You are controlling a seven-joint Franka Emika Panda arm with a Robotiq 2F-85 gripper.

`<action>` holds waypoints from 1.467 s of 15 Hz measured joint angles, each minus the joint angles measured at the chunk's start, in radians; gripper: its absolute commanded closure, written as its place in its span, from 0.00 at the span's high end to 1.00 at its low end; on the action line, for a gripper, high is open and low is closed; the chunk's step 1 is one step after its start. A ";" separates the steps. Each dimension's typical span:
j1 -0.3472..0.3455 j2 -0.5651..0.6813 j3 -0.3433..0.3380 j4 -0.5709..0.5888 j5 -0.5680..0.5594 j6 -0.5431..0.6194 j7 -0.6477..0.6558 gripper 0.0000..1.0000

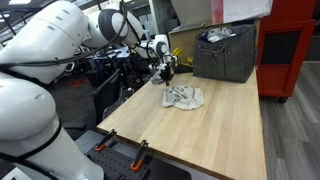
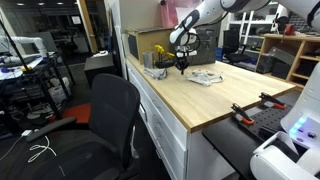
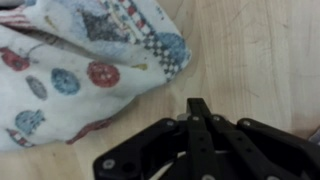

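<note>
A crumpled white cloth with printed pictures (image 1: 184, 97) lies on the wooden table (image 1: 200, 135). It also shows in an exterior view (image 2: 204, 77) and fills the upper left of the wrist view (image 3: 80, 70). My gripper (image 1: 168, 73) hangs just above the table at the cloth's edge, also seen in an exterior view (image 2: 181, 63). In the wrist view its black fingers (image 3: 199, 108) are pressed together with nothing between them, beside the cloth and apart from it.
A dark grey bin (image 1: 225, 52) stands at the back of the table, with a red cabinet (image 1: 290, 50) behind. Orange-handled clamps (image 1: 138, 152) sit at the table's near edge. A black office chair (image 2: 105, 120) stands beside the table.
</note>
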 measured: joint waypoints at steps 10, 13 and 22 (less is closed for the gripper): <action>0.013 -0.097 -0.143 -0.193 -0.131 0.015 0.053 0.00; 0.014 -0.094 -0.121 -0.216 -0.130 -0.025 0.053 0.00; 0.011 -0.068 -0.089 -0.200 -0.121 -0.074 0.031 0.00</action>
